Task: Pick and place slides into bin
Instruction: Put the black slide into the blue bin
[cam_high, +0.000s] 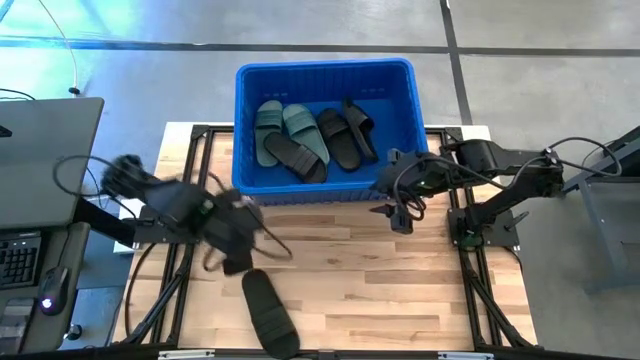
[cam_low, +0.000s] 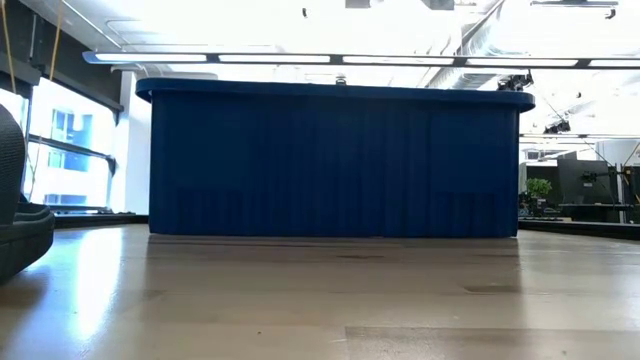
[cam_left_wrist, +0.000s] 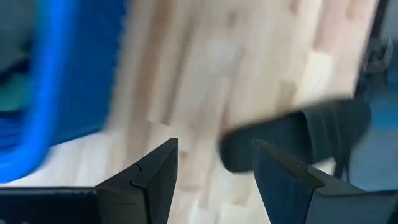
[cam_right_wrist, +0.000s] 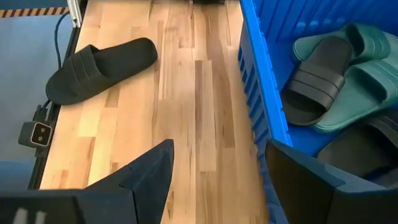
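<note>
The blue bin (cam_high: 325, 125) stands at the table's far middle and also fills the low view (cam_low: 335, 160). In it lie two sage green slides (cam_high: 285, 132) and three black slides (cam_high: 340, 138). One black slide (cam_high: 270, 315) lies flat on its sole near the table's near edge, also showing in the right wrist view (cam_right_wrist: 99, 65) and the left wrist view (cam_left_wrist: 298, 140). My left gripper (cam_high: 237, 262) is open and empty above the table, just far-left of that slide. My right gripper (cam_high: 398, 215) is open and empty by the bin's near right corner.
Bare wooden table (cam_high: 360, 270) lies between the bin and the near edge. Black frame rails (cam_high: 180, 270) and cables run along both sides of the table. A grey desk with a keyboard (cam_high: 20, 260) stands beyond the table's left edge.
</note>
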